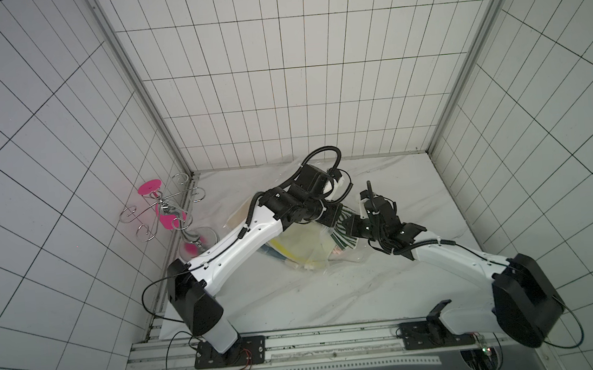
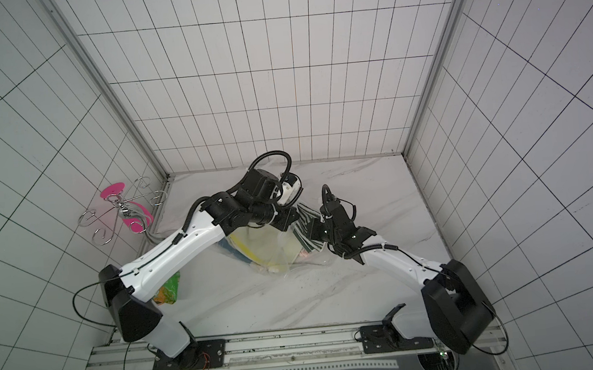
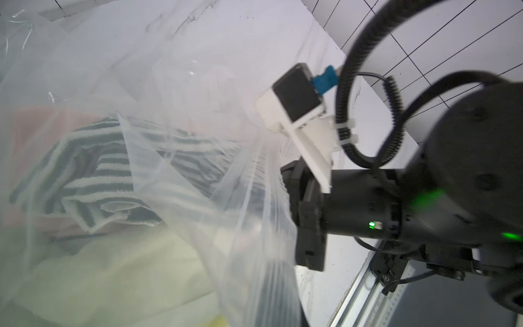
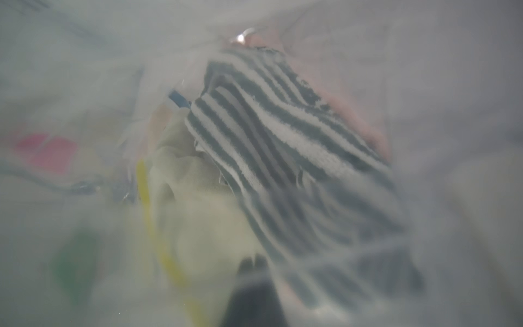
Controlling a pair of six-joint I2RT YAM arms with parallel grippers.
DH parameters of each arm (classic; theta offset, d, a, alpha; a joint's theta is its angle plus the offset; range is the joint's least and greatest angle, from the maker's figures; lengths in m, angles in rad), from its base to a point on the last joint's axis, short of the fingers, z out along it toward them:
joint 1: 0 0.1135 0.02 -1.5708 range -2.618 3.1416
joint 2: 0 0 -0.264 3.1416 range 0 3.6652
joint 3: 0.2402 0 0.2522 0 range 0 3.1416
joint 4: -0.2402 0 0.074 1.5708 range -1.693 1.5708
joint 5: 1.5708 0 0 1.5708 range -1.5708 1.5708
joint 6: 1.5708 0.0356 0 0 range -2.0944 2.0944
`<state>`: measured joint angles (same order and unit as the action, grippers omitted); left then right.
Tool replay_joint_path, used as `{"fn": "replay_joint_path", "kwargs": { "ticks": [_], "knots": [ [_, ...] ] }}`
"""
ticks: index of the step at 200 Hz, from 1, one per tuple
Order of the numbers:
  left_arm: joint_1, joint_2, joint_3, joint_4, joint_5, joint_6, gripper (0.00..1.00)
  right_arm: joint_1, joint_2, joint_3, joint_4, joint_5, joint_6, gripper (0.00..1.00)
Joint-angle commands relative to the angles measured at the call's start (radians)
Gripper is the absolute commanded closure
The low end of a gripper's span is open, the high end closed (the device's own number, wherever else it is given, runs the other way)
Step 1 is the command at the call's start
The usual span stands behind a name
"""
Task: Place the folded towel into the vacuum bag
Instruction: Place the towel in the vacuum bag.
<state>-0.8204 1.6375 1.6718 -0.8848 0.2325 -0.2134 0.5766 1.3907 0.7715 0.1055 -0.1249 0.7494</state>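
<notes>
The right gripper [image 4: 252, 262] has its two dark fingertips pressed together with nothing visible between them, seen hazily through plastic film. The striped towel [image 4: 283, 147], dark green and white, lies just ahead of those tips and slightly off to one side. It is inside the vacuum bag [image 1: 307, 241], resting against a pale yellow cloth [image 4: 198, 203] directly in front of the tips. In both top views the towel's edge shows between this gripper and the left gripper [image 1: 330, 216]. The left gripper is clenched as well, its tips hidden beneath its own wrist. Bag film rises toward it, but whether it pinches that film cannot be told.
</notes>
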Motion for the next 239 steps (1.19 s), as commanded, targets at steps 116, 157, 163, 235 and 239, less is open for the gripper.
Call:
{"fn": "replay_joint_path", "kwargs": {
  "ticks": [116, 157, 163, 235, 239],
  "knots": [
    [-0.020, -0.005, -0.001, 0.040, 0.027, 0.011, 1.00, 0.006, 0.563, 0.337, 0.414, -0.066, 0.047, 0.91],
    [0.021, -0.023, -0.043, 0.091, 0.015, 0.001, 1.00, 0.039, 0.525, 0.086, 0.305, -0.043, 0.298, 1.00],
    [0.027, -0.026, -0.053, 0.112, 0.017, -0.007, 1.00, 0.059, 0.500, 0.057, 0.256, -0.003, 0.321, 1.00],
    [-0.053, -0.006, -0.113, 0.075, 0.139, 0.011, 1.00, 0.050, 0.384, 0.079, 0.357, -0.052, 0.261, 0.78],
    [-0.050, -0.011, -0.124, 0.070, 0.142, 0.007, 1.00, 0.045, 0.365, 0.072, 0.371, -0.062, 0.249, 0.75]
  ]
}}
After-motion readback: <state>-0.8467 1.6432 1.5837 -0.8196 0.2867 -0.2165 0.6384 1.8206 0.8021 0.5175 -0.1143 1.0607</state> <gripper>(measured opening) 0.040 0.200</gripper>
